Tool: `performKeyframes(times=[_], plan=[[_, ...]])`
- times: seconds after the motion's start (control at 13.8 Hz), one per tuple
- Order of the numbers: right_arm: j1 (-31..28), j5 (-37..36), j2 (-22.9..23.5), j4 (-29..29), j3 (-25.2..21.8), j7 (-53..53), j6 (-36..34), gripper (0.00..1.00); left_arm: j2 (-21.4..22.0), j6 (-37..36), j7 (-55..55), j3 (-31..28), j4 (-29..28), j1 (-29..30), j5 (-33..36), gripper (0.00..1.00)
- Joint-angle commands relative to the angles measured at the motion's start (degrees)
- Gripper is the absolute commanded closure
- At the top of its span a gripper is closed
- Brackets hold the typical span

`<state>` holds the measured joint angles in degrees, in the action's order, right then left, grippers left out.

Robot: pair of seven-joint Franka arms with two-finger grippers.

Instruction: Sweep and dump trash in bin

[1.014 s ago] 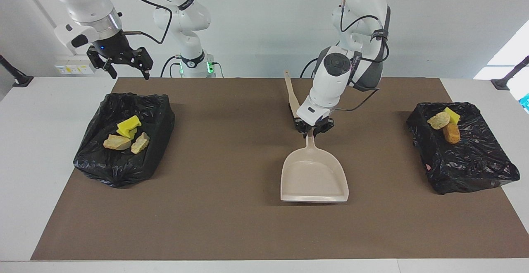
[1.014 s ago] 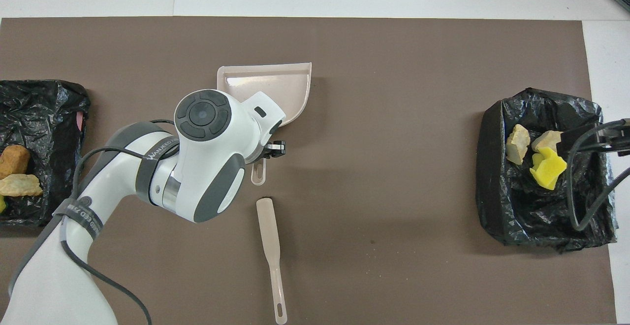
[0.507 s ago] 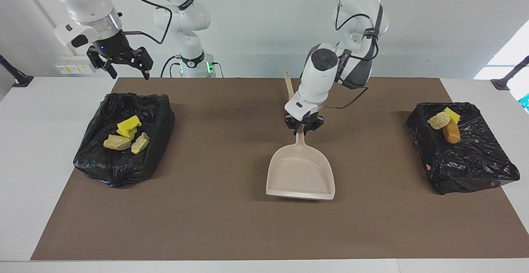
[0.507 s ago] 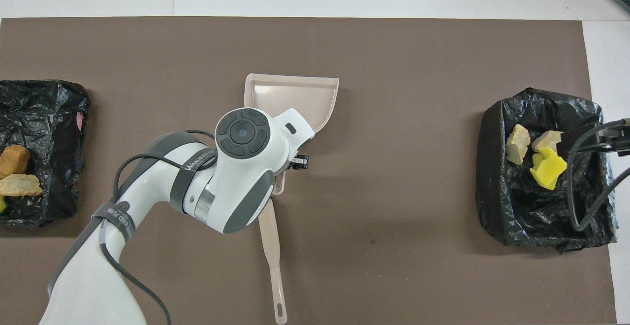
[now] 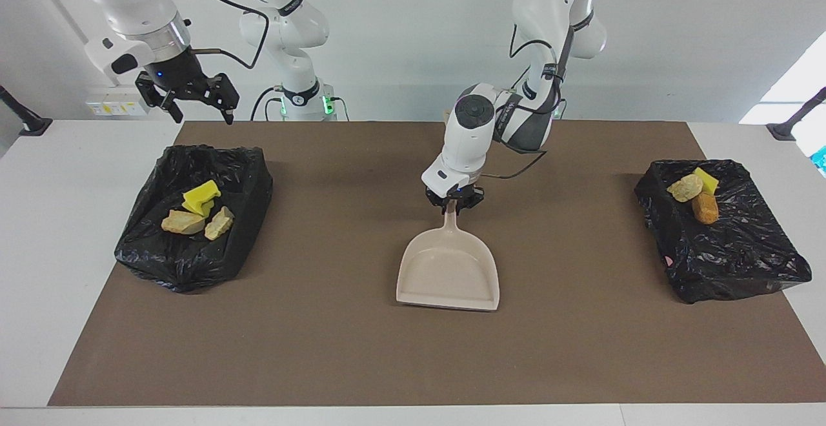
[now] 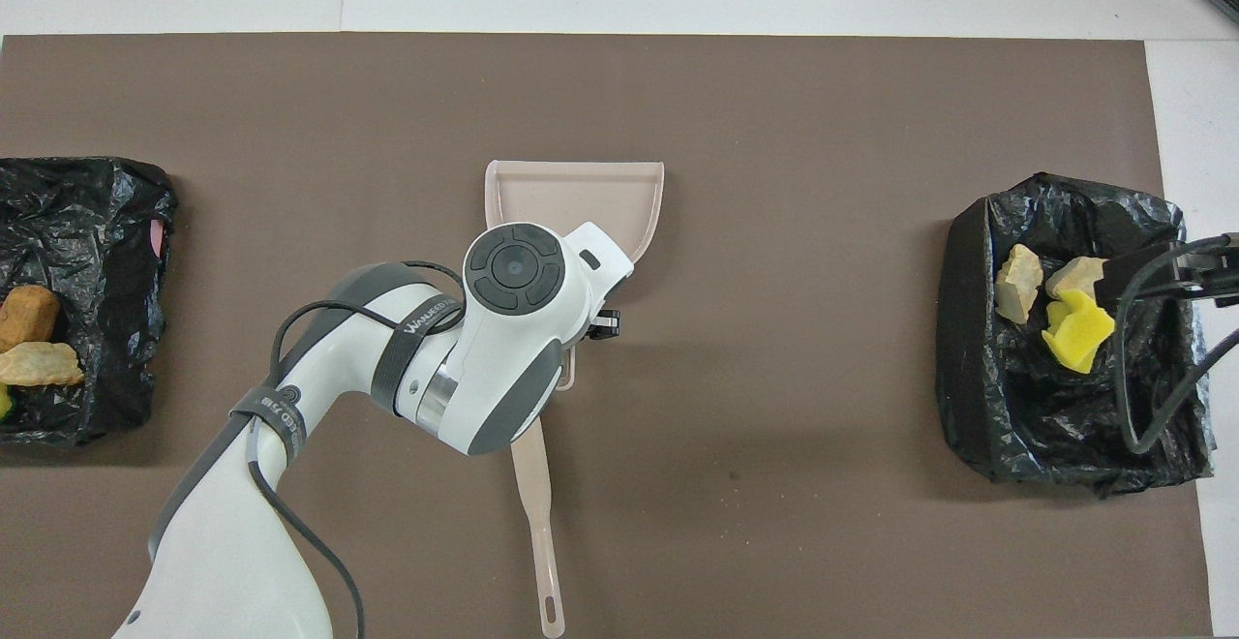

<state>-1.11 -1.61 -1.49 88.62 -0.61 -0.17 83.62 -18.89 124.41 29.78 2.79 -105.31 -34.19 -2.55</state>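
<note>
You see a smooth beige plastic dustpan (image 5: 448, 271) on a matt brown mat (image 5: 335, 348). The bins (image 5: 193, 219) wear crinkled, glossy black plastic liners. The trash (image 5: 193, 210) looks porous like sponge, rough like stone. Arm shells are glossy white plastic.

My trash lot, three scraps (image 5: 195, 212), yellow sponge and tan chunks, heaped in the black-lined bin (image 5: 248, 174) at my right arm's end, three more (image 5: 697, 195), tan, yellow, orange-brown, in the other bin (image 5: 748, 258).
</note>
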Motion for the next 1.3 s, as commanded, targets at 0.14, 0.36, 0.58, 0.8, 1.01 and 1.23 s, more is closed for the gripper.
performKeyframes(times=[0.14, 0.36, 0.58, 0.8, 1.01, 1.23], plan=[[-0.21, -0.15, -0.7, 0.42, 0.17, 0.96, -0.39, 0.0, -0.54, -0.31, 2.65, -1.2, 0.81, -1.15, 1.23, 1.0], [-0.21, -0.15, -0.7, 0.42, 0.17, 0.96, -0.39, 0.0, -0.8, 0.83, 7.19, -1.12, 0.89, -0.54, 1.14, 0.08], [-0.21, -0.15, -0.7, 0.42, 0.17, 0.96, -0.39, 0.0, -0.28, 0.84, 9.07, -1.38, 1.16, 1.3, 1.05, 0.0], [-0.21, -0.15, -0.7, 0.42, 0.17, 0.96, -0.39, 0.0, 1.3, -0.22, 8.46, -1.73, 2.47, 3.76, 1.14, 0.0], [-0.21, -0.15, -0.7, 0.42, 0.17, 0.96, -0.39, 0.0, 2.1, -0.31, 8.28, -1.73, 4.49, 7.28, 1.75, 0.0], [-0.21, -0.15, -0.7, 0.42, 0.17, 0.96, -0.39, 0.0, 4.02, -0.48, 7.4, -1.73, 5.12, 11.06, 3.34, 0.0]])
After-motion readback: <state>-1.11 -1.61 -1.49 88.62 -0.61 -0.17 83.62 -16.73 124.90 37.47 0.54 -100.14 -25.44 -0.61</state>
